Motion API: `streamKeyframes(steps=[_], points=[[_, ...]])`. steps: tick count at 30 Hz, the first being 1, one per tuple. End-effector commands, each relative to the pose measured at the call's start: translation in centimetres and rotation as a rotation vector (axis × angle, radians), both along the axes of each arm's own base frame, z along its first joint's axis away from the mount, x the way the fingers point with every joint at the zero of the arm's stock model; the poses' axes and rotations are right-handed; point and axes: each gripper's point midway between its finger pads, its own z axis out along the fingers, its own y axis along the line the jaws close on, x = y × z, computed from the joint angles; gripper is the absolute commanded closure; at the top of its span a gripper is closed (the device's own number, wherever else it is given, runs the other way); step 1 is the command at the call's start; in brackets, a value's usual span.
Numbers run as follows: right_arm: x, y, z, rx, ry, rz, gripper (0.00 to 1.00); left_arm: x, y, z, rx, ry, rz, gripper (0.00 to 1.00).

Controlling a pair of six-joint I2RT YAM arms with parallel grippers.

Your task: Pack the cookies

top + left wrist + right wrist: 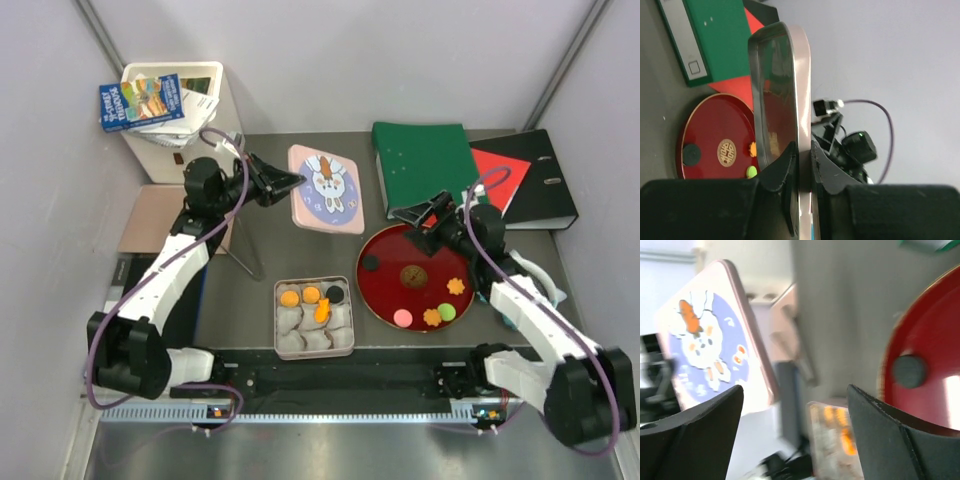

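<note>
From above, the left gripper [296,182] is clamped on the left edge of a pink lid [328,190] with a rabbit picture, held tilted over the far middle of the table. The right gripper [400,213] hangs above the far rim of the red plate [385,290], where five cookies [414,275] lie: black, pink, green and two orange. Near the arms' bases, just left of the plate, an open tin [315,281] of paper cups [300,340] holds three orange cookies and a black one.

The left wrist view shows both fingers [780,170] pinching the lid's rim edge-on, with the plate beyond at left.

The right wrist view shows that gripper's fingers [695,425] wide apart, holding nothing. The lid is at left and a black cookie sits on the plate at right.
</note>
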Motion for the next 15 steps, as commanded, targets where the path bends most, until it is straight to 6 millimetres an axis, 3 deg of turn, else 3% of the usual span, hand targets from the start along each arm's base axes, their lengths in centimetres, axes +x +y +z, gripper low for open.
streamKeyframes(steps=[1, 4, 7, 15], points=[[0.2, 3.3, 7.9, 0.473, -0.214, 0.262, 0.16, -2.7, -1.1, 3.7, -0.073, -0.141, -0.075, 1.0], [1.7, 3.2, 8.1, 0.569, -0.216, 0.29, 0.17, -3.3, -2.0, 4.1, -0.09, -0.157, -0.111, 1.0], [2.3, 3.7, 9.6, 0.568, -0.29, 0.346, 0.16, -3.9, -2.9, 4.4, -0.093, -0.165, -0.144, 1.0], [3.6, 5.1, 8.6, 0.525, -0.3, 0.404, 0.16, -4.2, -4.0, 4.1, -0.099, -0.156, -0.173, 1.0]])
